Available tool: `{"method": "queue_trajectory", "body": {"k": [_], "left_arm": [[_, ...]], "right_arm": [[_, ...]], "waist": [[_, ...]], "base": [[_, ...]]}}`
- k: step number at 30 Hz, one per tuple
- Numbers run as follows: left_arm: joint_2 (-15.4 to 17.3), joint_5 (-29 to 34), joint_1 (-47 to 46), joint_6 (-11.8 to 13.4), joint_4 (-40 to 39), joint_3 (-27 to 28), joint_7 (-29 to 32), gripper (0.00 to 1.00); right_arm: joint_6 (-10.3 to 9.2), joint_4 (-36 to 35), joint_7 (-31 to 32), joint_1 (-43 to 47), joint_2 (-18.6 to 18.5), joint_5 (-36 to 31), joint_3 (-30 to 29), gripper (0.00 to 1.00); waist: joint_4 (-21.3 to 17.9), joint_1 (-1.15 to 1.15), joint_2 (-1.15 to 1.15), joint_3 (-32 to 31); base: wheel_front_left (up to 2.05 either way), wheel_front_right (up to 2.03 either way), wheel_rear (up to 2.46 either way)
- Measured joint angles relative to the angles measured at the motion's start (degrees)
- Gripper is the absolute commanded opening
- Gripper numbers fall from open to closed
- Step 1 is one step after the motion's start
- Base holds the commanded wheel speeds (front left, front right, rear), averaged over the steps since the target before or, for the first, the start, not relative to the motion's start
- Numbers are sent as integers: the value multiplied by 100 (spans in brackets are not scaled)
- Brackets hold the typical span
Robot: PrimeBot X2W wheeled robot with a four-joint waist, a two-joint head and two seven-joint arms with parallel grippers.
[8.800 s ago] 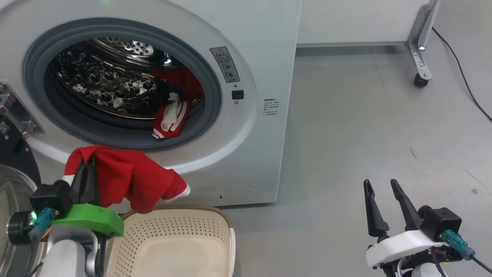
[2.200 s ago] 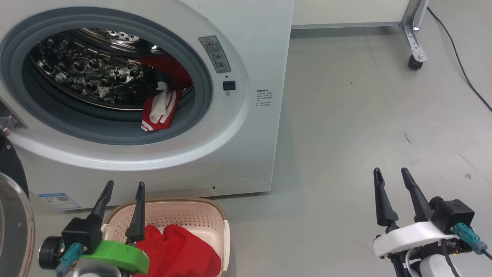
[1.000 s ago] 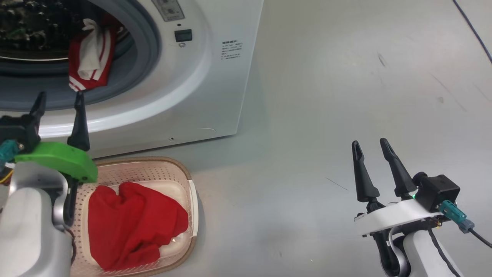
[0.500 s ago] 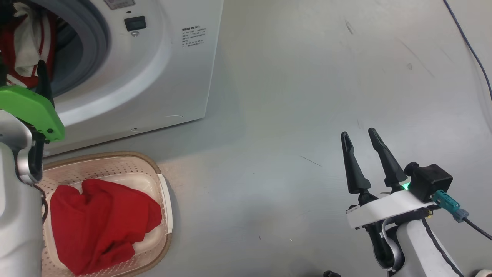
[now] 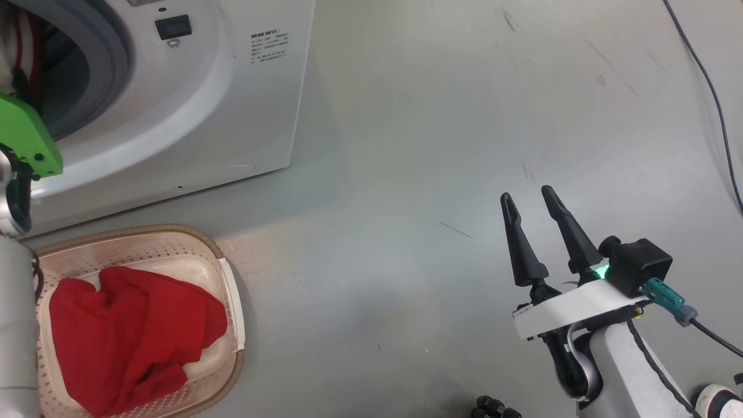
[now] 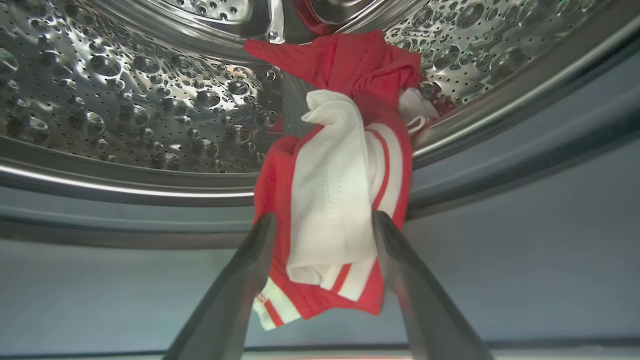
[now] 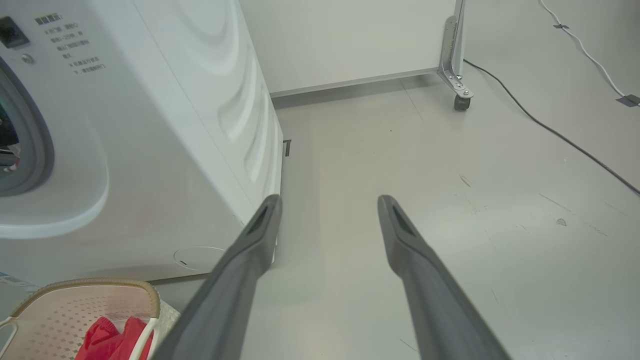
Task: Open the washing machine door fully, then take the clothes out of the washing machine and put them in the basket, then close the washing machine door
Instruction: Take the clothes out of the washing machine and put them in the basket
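- Clothes (image 5: 127,337) lie in two places. A crumpled, plain red heap sits in the basket (image 5: 133,231), and a red-and-white garment (image 6: 340,200) droops over the drum's lip.
- The washing machine (image 5: 232,104) is a smooth white box with a thick grey rubber ring (image 5: 113,58). Its drum (image 6: 125,100) is shiny steel, dimpled and perforated.
- The basket is cream plastic with rounded corners, perforated walls and a brown woven-look rim. It stands on the floor (image 5: 406,145) just before the machine.
- The left gripper (image 6: 324,222) has its long, dark, tapered fingers spread wide on either side of the garment's soft white panel. They are not pinching it, and I cannot tell if they touch the cloth.
- The right gripper (image 5: 527,196) is spread apart and empty above the scuffed grey floor, well apart from the machine.
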Motion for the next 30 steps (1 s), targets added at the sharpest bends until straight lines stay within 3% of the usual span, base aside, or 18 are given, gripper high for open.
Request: {"method": "queue_trajectory", "body": {"k": [21, 22, 23, 24, 30], "left_arm": [[97, 189, -935, 136, 860, -146, 338, 100], [90, 189, -959, 136, 883, -151, 334, 88], [89, 189, -979, 136, 906, -156, 327, 49], [89, 189, -989, 134, 932, -167, 280, 0], [22, 191, -1010, 74, 1118, -225, 56, 0]], "right_arm": [[1, -23, 0, -270, 40, 43, 148, 100], [1, -22, 0, -276, 41, 43, 146, 100], [1, -19, 0, -277, 41, 43, 143, 100], [1, -13, 0, -277, 41, 44, 136, 100], [1, 1, 0, -312, 47, 49, 27, 100]], "waist": [[-117, 0, 0, 291], [-120, 0, 0, 298], [-123, 0, 0, 302], [-124, 0, 0, 305], [-108, 0, 0, 279]], "base": [[0, 0, 0], [0, 0, 0], [0, 0, 0], [0, 0, 0], [0, 0, 0]]}}
